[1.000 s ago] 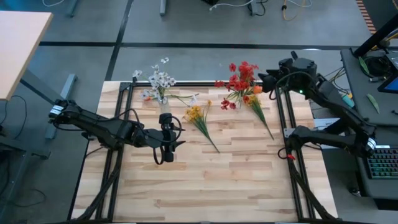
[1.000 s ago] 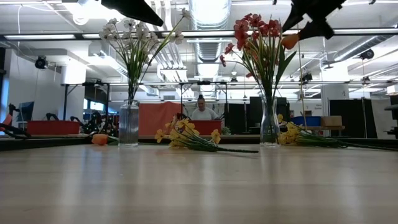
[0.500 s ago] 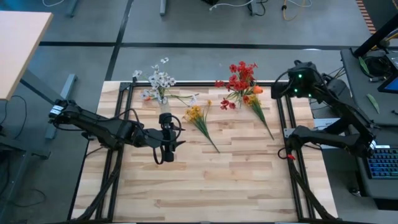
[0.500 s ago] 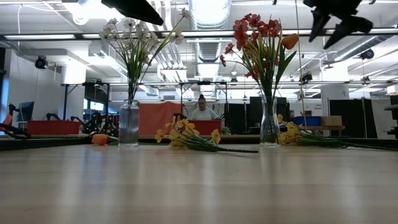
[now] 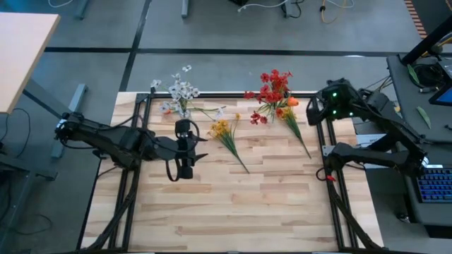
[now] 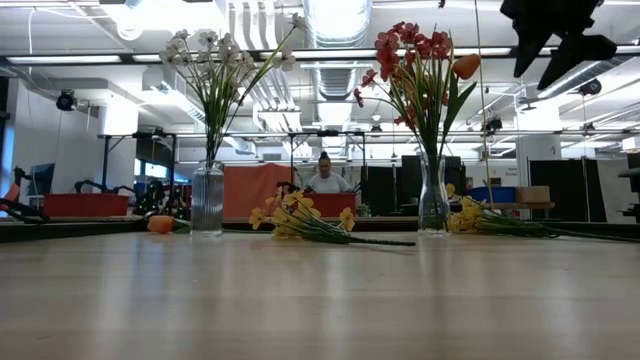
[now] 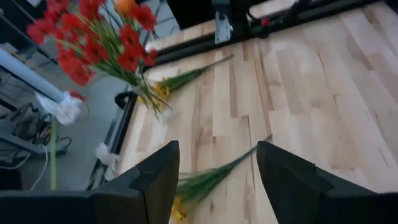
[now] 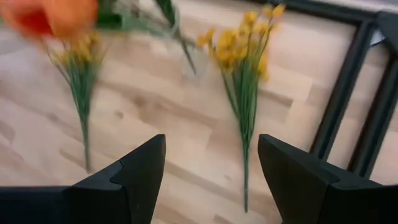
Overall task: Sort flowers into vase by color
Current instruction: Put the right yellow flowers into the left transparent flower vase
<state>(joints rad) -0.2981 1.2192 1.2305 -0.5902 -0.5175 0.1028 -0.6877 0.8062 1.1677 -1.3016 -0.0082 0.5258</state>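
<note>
White flowers (image 5: 181,92) stand in a glass vase (image 6: 208,200) at the far left. Red flowers (image 5: 272,88) and one orange flower (image 6: 465,66) stand in a second glass vase (image 6: 433,198). One yellow spray (image 5: 227,135) lies flat on the table mid-far. Another yellow spray (image 5: 295,127) lies flat by the red vase. My left gripper (image 5: 184,168) hangs open above the table, near the first yellow spray's stem (image 7: 219,177). My right gripper (image 5: 316,113) hangs open high over the right rail, tipped down toward both yellow sprays (image 8: 245,93), with nothing between its fingers.
A black frame rail (image 5: 321,152) runs along the table's right side, with another (image 5: 131,176) on the left. A small orange thing (image 6: 160,224) lies beside the white vase. The near half of the wooden table (image 5: 233,212) holds nothing. A person sits far behind the table.
My left gripper has risen straight up, out of the low view's top. My right gripper has drawn back from the orange flower toward the table's right edge and tipped its fingers downward. The orange flower stays upright in the red vase.
</note>
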